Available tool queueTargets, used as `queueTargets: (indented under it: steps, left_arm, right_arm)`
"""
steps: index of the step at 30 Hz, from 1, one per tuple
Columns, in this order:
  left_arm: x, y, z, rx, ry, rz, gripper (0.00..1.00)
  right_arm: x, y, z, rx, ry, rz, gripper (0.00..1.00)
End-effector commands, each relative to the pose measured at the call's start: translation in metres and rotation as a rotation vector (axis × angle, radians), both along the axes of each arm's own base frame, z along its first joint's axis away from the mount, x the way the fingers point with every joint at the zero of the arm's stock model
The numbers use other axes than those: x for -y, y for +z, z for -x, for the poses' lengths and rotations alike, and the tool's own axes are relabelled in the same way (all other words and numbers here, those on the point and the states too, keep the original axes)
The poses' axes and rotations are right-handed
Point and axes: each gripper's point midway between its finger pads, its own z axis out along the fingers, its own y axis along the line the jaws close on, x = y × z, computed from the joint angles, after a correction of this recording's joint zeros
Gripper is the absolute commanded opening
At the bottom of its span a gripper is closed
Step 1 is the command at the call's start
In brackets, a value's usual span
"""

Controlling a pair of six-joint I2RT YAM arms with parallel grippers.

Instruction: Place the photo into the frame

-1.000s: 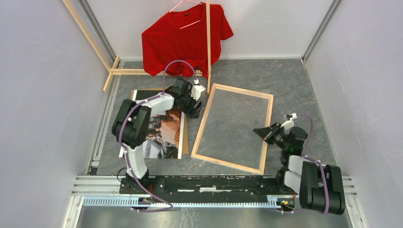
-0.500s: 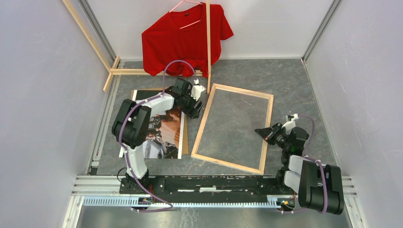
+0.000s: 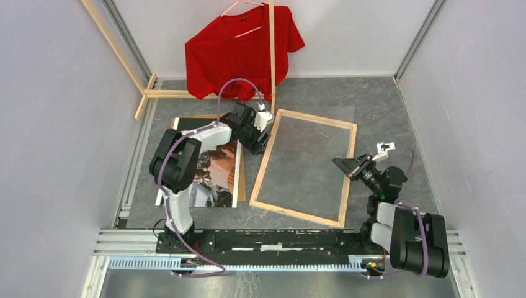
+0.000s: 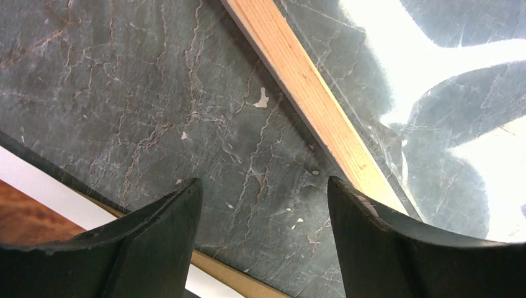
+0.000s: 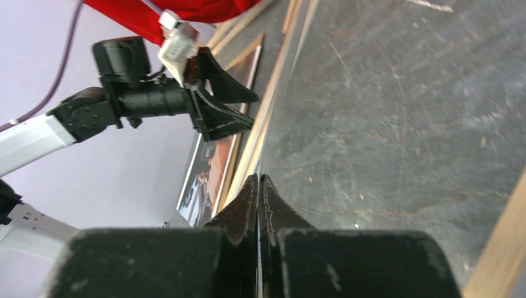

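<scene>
The grey marbled table (image 3: pixel 384 105) lies under both pairs of fingers. The frame (image 3: pixel 298 213) lies flat on it, pale wood face up, with a clear pane lifted off it at the right gripper. Its left rail runs just beyond the right-hand finger of the left gripper (image 4: pixel 263 186). Its right rail lies just behind the tips of the right gripper (image 3: pixel 338 162).

A red T-shirt (image 3: pixel 236 53) hangs on a wooden rack (image 3: pixel 271 49), well beyond the left fingers.

The photo (image 3: pixel 214 180) lies print side up on the side of the left fingers away from the frame, resting on a brown cardboard sheet (image 3: pixel 242 180). In the left wrist view its white border and the cardboard's edge pass under the left-hand finger (image 4: pixel 167 242).

The left gripper's fingers stand wide apart and hold nothing, with only bare table showing between them. The right gripper's fingers are pressed tight together, tips pointing over the pane towards the left gripper, and the edge of the clear pane shows between them.
</scene>
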Motion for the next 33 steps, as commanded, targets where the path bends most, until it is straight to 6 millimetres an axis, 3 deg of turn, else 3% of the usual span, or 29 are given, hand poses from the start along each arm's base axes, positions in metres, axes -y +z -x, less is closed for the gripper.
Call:
queueTargets:
  steps: [1, 10, 16, 23, 27, 30, 33]
  left_arm:
    - [0.0, -0.022, 0.015, -0.084, 0.013, -0.028, 0.8]
    - [-0.002, -0.021, 0.016, -0.079, 0.008, -0.033, 0.8]
    - [-0.001, -0.018, 0.017, -0.078, 0.002, -0.03, 0.77]
    - [0.001, 0.0, 0.01, -0.064, 0.008, -0.007, 0.72]
    - [0.0, 0.016, 0.003, -0.042, 0.013, 0.01, 0.73]
    - [-0.001, 0.031, 0.002, -0.01, -0.009, 0.013, 0.8]
    - [-0.004, 0.041, 0.005, 0.003, -0.019, 0.007, 0.86]
  right_arm:
    - [-0.012, -0.004, 0.037, 0.051, 0.023, -0.058, 0.0]
    - [-0.012, -0.022, 0.04, -0.066, 0.005, -0.1, 0.0]
    - [-0.019, 0.009, 0.05, -0.05, 0.035, -0.257, 0.0]
    - [-0.021, 0.033, 0.047, -0.013, 0.06, -0.325, 0.0]
    - [-0.021, 0.032, 0.044, -0.028, 0.049, -0.328, 0.0]
    - [-0.02, 0.033, 0.038, -0.04, 0.042, -0.331, 0.0]
    - [-0.017, 0.016, 0.031, -0.11, 0.017, -0.305, 0.0]
